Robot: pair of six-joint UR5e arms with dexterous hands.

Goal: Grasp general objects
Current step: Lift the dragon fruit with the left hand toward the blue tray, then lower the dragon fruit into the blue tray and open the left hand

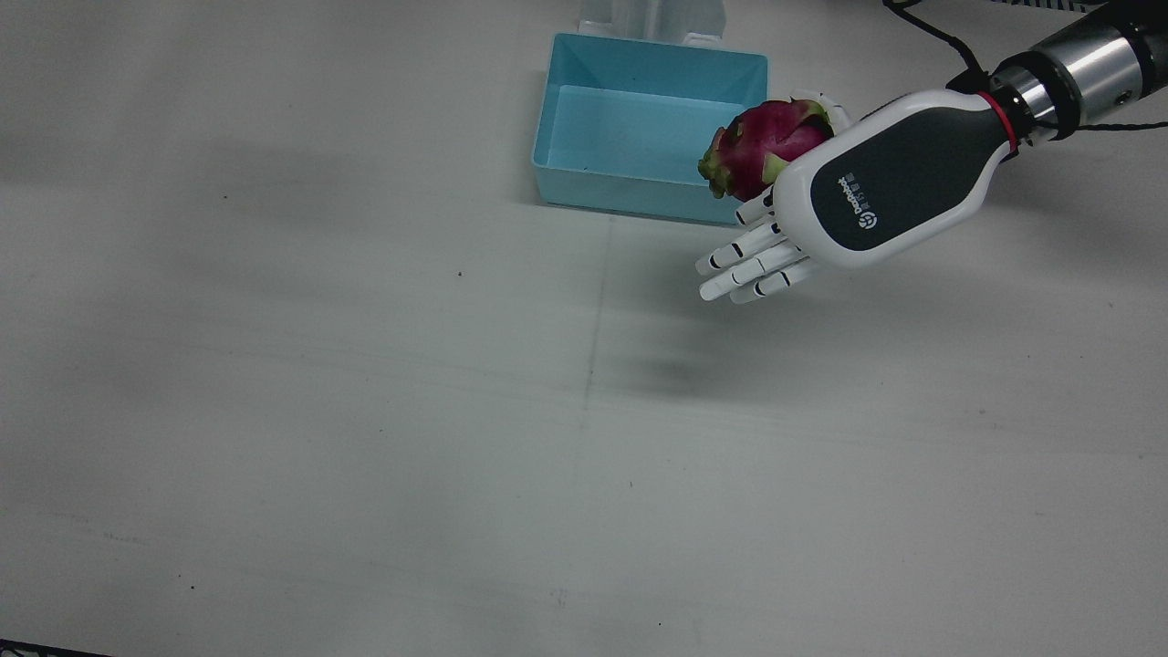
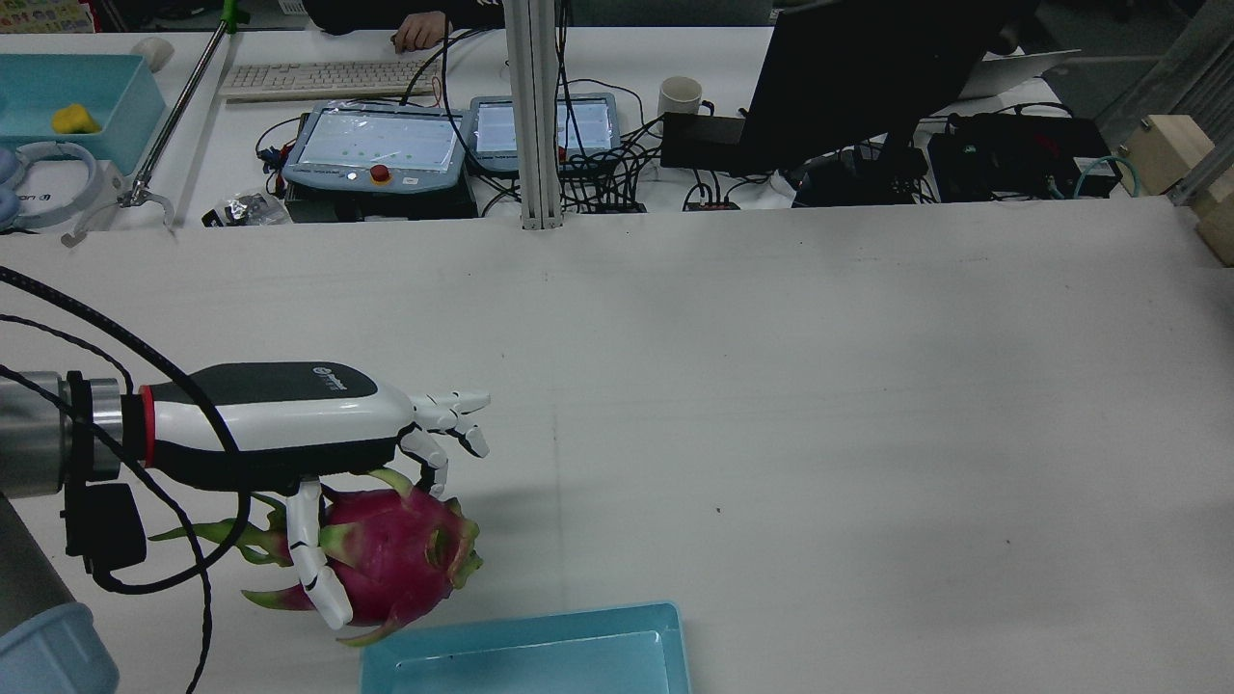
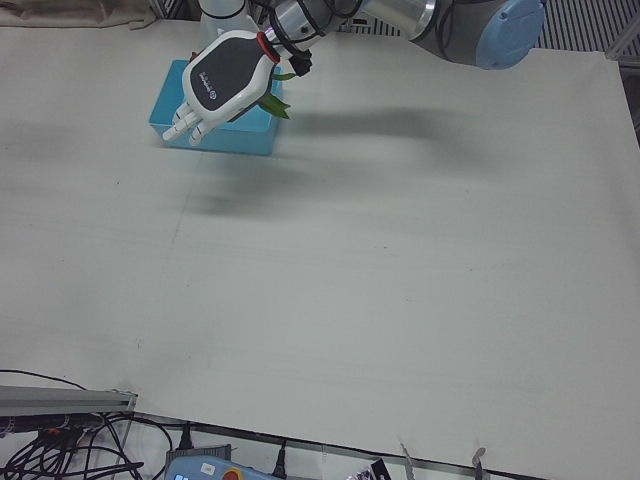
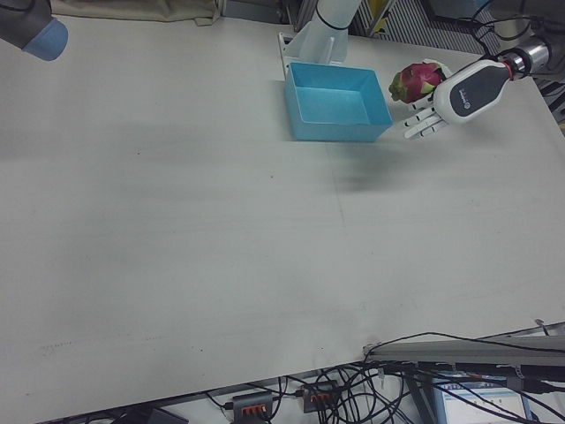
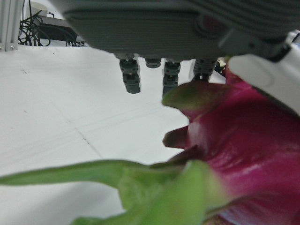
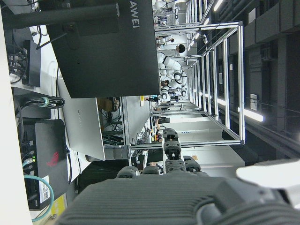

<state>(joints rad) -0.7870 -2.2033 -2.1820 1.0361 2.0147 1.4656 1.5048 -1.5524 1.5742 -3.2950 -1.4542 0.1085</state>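
A pink dragon fruit with green scales hangs in my left hand, above the table by the right-hand end of a light-blue bin. In the rear view the thumb wraps around the fruit and presses it under the palm of the left hand, while one finger bends down onto the top of the fruit and the others stay stretched out. The left hand view shows the fruit close against the palm. My right hand shows only in its own view, raised off the table and holding nothing, fingers apart.
The bin has nothing in it and stands at the robot's edge of the table, near a pedestal. The right arm's elbow is at the far corner. Monitors, keyboards and cables lie beyond the table's far side.
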